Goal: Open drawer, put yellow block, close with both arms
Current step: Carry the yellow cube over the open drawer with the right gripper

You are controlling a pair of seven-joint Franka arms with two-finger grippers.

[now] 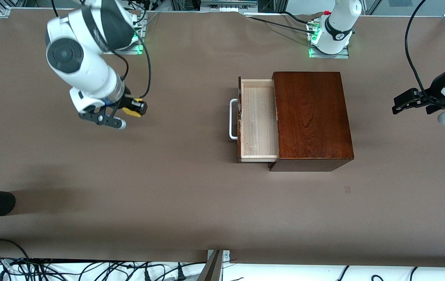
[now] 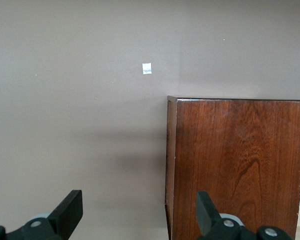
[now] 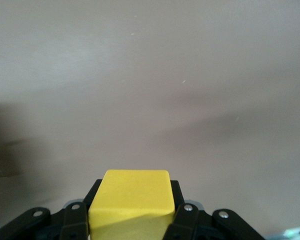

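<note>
Overhead, brown table (image 1: 191,203) (drawer (image 1: 257,119) open).

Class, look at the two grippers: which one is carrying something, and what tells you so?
The right gripper, over bare table toward the right arm's end, is shut on the yellow block. The left gripper is open and empty beside the wooden box.

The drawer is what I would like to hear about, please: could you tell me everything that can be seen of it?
The drawer is a pale, light-wood tray with a dark reddish-brown front and a white loop handle. It stands pulled open from the glossy dark mahogany box, toward the right arm's end of the table, and nothing shows in the part that is visible. It lies level, and neither gripper touches it.
</note>
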